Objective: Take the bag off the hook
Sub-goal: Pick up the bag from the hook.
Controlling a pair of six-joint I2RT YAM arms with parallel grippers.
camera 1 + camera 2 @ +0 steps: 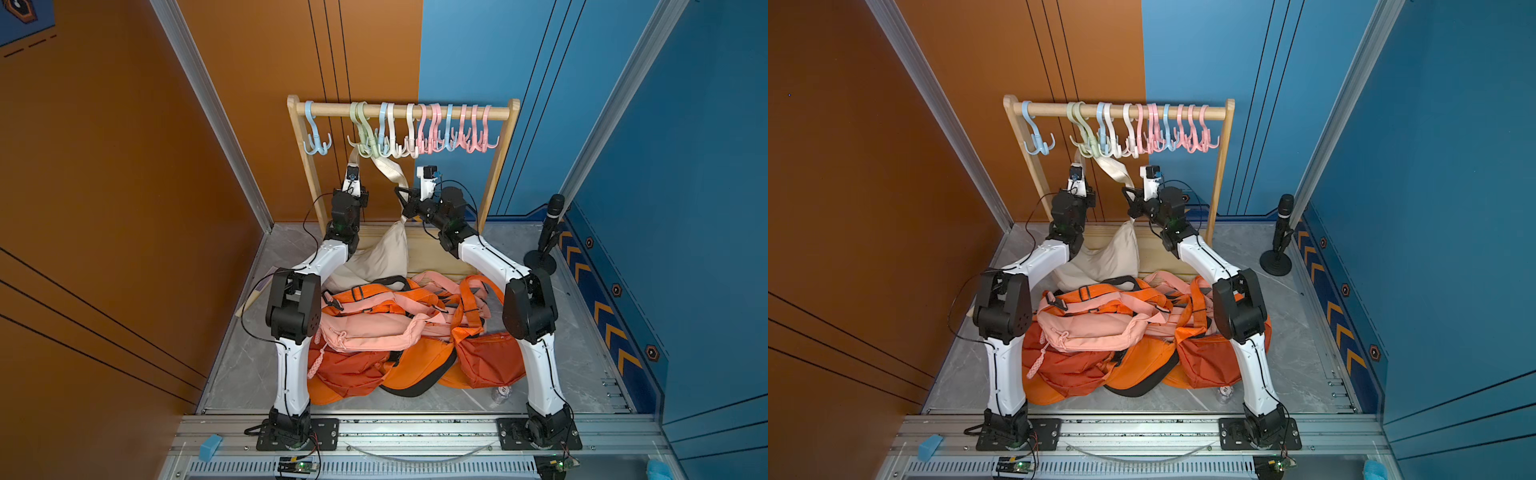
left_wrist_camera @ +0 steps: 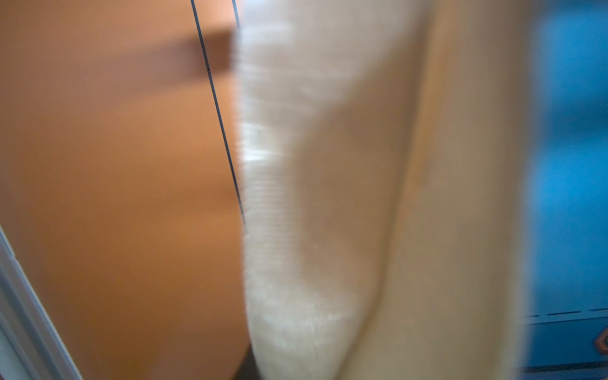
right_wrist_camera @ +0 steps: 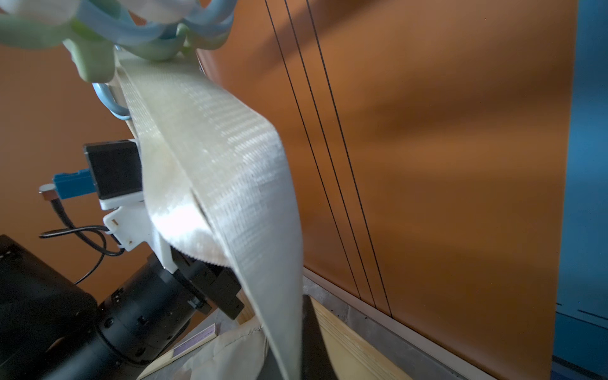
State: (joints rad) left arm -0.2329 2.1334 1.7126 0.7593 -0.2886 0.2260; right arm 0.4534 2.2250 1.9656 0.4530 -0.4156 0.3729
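Bag (image 1: pixel 378 257) hangs from green hook (image 1: pixel 365 137) by its strap (image 1: pixel 388 170); left claw (image 1: pixel 353 164) closed, right claw (image 1: pixel 405 205) pinching strap.

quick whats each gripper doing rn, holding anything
left gripper: closed, seemingly on the strap
right gripper: closed on the strap, just above the bag

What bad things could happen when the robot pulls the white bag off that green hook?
1. The strap hangs on a green hook crowded against a blue hook; a sideways pull might snag both or drag them along.
2. The right gripper pinches the strap low down; pulling down instead of lifting could tip the wooden rack.
3. The cream bag might slip free and flop down.
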